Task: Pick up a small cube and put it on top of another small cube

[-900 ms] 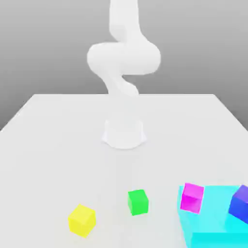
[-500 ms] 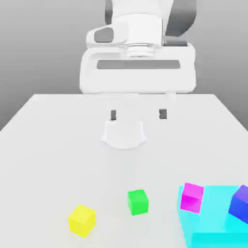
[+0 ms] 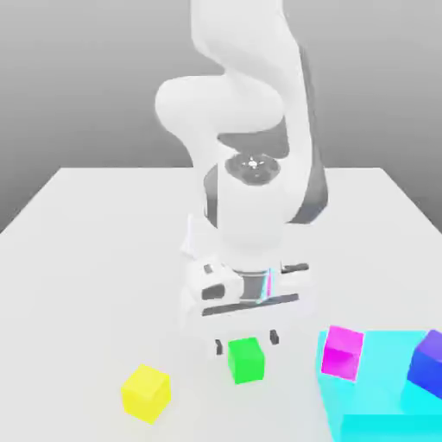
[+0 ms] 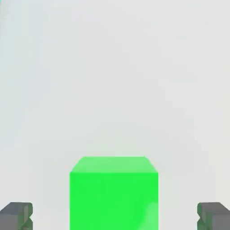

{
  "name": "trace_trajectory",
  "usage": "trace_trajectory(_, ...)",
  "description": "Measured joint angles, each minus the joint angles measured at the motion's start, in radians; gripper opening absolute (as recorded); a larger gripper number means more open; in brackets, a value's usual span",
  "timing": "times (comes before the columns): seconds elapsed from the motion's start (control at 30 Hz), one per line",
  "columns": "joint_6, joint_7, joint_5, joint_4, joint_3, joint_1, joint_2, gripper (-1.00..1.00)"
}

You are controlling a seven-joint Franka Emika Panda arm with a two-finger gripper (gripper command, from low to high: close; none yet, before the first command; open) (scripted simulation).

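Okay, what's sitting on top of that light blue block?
Two cubes show at the cyan block: a magenta one near its corner and a blue one, partly cut off by the picture's edge. The surface directly beneath both is covered.

In my exterior view, the right edge cuts off the blue cube (image 3: 428, 366) and the cyan block (image 3: 380, 397).

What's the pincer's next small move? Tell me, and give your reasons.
Probably a short, straight descent, keeping the pincer open, so its fingertips end up beside the green cube. In the hand view the cube lies between the spread fingers with a gap on both sides, and nothing is gripped.
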Motion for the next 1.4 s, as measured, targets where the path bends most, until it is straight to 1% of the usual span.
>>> trace_trajectory(0.03, 0.018, 0.0, 0.0, 0.004, 0.0, 0.0, 0.022, -1.0)
trace_trajectory(0.27, 0.016, 0.003, -0.004, 0.004, 0.001, -0.001, 0.02, -1.0)
trace_trajectory(0.5, -0.167, -0.006, 0.01, -0.034, 0.009, -0.007, -0.206, -1.0)
trace_trajectory(0.6, -0.21, -0.055, 0.104, 0.039, 0.025, -0.004, -0.249, -1.0)
trace_trajectory(0.67, -0.266, -0.105, 0.118, 0.106, 0.052, 0.02, -0.249, -1.0)
trace_trajectory(1.07, -0.688, -0.458, 0.037, 0.54, 0.192, 0.241, -0.185, -1.0)
trace_trajectory(1.1, -0.709, -0.469, 0.011, 0.549, 0.195, 0.25, -0.177, -1.0)
trace_trajectory(1.13, -0.698, -0.47, -0.007, 0.548, 0.194, 0.254, -0.156, -1.0)
trace_trajectory(1.2, -0.635, -0.462, -0.035, 0.535, 0.189, 0.259, -0.098, -1.0)
trace_trajectory(1.23, -0.6, -0.456, -0.046, 0.527, 0.184, 0.263, -0.068, 1.0)
trace_trajectory(1.4, -0.6, -0.456, -0.046, 0.527, 0.185, 0.263, -0.068, 1.0)
